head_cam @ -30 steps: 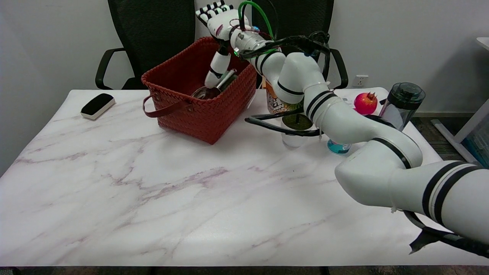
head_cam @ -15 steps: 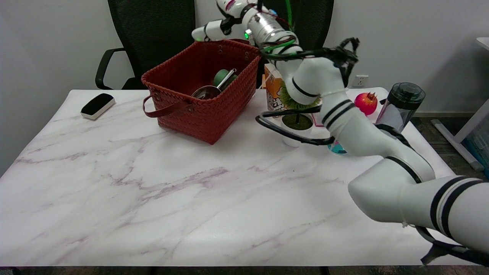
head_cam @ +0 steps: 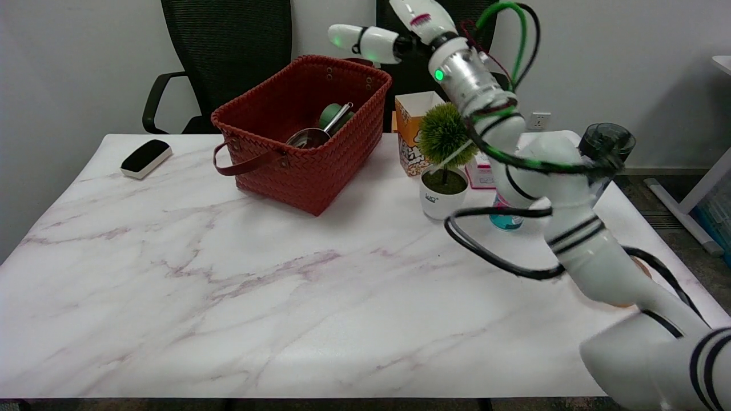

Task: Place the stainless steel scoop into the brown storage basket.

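One step is remaining: the scoop [head_cam: 311, 136] is lying inside the basket [head_cam: 302, 171], your hand [head_cam: 400, 25] is hanging empty above its far corner; you are clear to retract.

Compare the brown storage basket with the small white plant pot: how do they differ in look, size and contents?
The brown storage basket is woven, boxy and reddish brown with a strap handle; the white plant pot is smooth, round and white. The basket is much the larger. The basket holds the stainless steel scoop beside a green object; the pot holds a ball-shaped green plant. Both stand upright on the marble table.
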You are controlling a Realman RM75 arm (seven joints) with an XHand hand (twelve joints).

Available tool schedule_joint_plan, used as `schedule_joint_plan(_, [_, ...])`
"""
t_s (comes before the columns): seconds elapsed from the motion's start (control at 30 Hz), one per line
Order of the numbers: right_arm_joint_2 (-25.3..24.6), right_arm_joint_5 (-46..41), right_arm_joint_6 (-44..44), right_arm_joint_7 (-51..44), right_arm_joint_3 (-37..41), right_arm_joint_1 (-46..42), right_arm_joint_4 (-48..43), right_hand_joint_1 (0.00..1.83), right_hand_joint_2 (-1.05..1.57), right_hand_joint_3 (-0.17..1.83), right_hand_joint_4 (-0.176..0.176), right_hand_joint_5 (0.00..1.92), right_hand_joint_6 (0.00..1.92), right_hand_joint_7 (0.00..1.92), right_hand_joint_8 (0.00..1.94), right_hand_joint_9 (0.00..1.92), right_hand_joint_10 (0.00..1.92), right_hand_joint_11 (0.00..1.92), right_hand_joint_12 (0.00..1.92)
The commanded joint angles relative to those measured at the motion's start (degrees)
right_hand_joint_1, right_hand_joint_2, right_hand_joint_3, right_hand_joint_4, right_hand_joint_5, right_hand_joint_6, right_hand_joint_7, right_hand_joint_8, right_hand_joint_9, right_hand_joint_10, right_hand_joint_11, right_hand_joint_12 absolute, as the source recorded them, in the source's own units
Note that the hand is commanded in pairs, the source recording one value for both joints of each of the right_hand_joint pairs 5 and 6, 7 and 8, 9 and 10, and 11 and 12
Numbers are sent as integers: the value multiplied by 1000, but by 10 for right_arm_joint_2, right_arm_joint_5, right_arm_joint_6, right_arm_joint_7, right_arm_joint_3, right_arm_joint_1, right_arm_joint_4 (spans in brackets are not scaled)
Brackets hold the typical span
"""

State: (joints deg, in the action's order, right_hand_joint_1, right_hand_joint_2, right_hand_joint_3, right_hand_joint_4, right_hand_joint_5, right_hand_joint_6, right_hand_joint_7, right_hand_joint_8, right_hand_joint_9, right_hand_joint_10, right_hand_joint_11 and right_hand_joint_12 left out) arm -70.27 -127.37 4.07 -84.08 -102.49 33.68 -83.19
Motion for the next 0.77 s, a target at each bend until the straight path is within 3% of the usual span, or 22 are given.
schedule_joint_plan(0.03, [73, -78, -145, 266, 133, -288, -235, 277, 979, -175, 0, 0, 0, 0, 0, 0, 0, 0, 0])
schedule_joint_plan(0.1, [69, -124, -154, 263, 133, -310, -234, 285, 975, -175, 0, 0, 0, 0, 0, 0, 0, 0, 0])
schedule_joint_plan(0.77, [31, -160, -81, 231, 28, -329, -233, 382, 1004, -175, 0, 0, 0, 0, 0, 0, 0, 0, 0])
